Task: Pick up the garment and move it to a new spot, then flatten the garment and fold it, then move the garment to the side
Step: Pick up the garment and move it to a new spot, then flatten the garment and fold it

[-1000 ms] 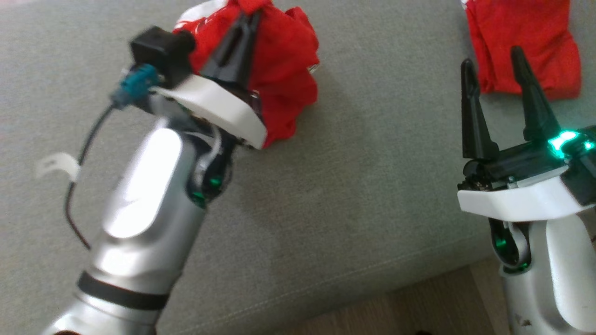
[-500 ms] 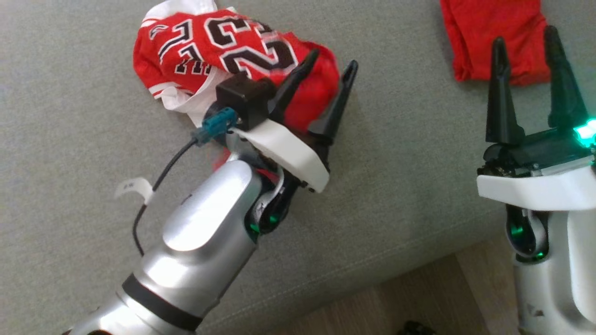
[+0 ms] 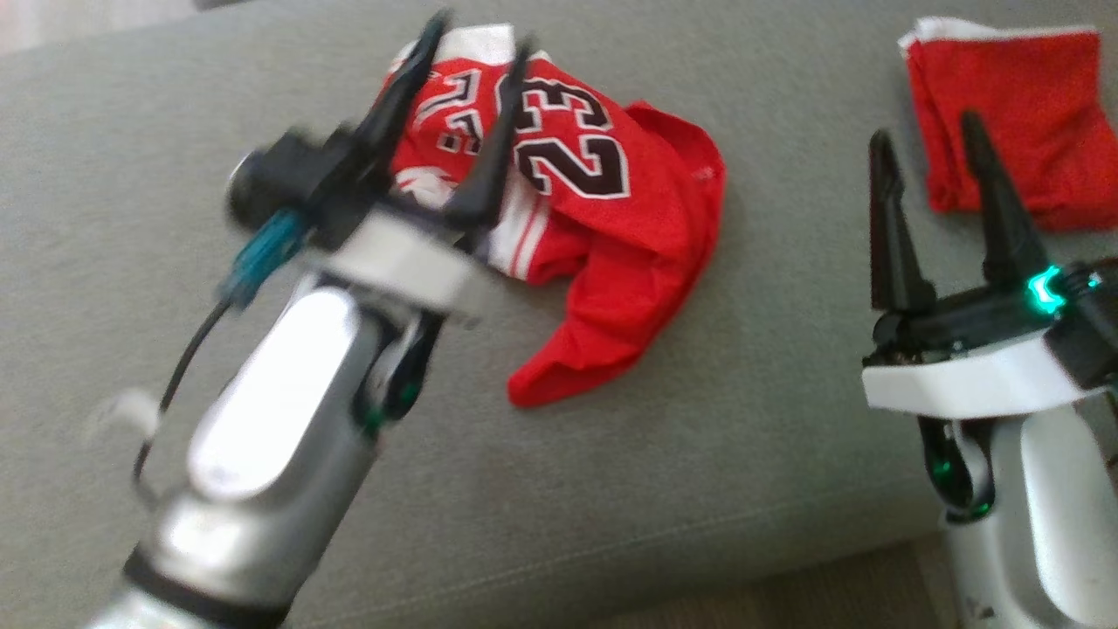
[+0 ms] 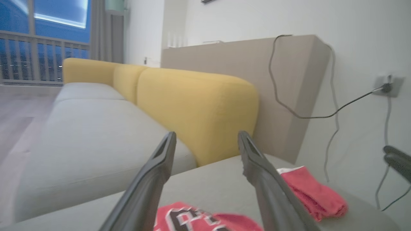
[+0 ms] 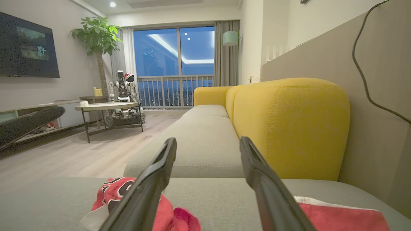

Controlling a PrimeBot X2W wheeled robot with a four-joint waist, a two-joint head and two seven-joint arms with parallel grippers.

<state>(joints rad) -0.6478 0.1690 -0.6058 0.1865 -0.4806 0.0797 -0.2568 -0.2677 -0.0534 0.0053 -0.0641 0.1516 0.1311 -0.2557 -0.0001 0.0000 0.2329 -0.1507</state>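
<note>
Left gripper [image 3: 479, 39]: fingers spread apart, nothing between them, poised over the far left part of the red jersey [image 3: 611, 210]. Jersey lies crumpled on the grey cushion [image 3: 699, 454], number 23 facing up, one flap trailing toward the near edge. Right gripper [image 3: 924, 131]: fingers apart, empty, one fingertip over the near left part of a folded red cloth [image 3: 1004, 114] at far right.

The left gripper [image 3: 480, 33] and right gripper [image 3: 924, 129] each had two long, tapering black fingers [image 3: 891, 236] on a white wedge-shaped mount [image 3: 961, 384]. The forearms [image 3: 262, 419] were glossy silver with green lights [image 3: 1044, 288]. A black cable [image 3: 175, 384] with a teal connector [image 3: 262, 253] ran beside the left one.
</note>
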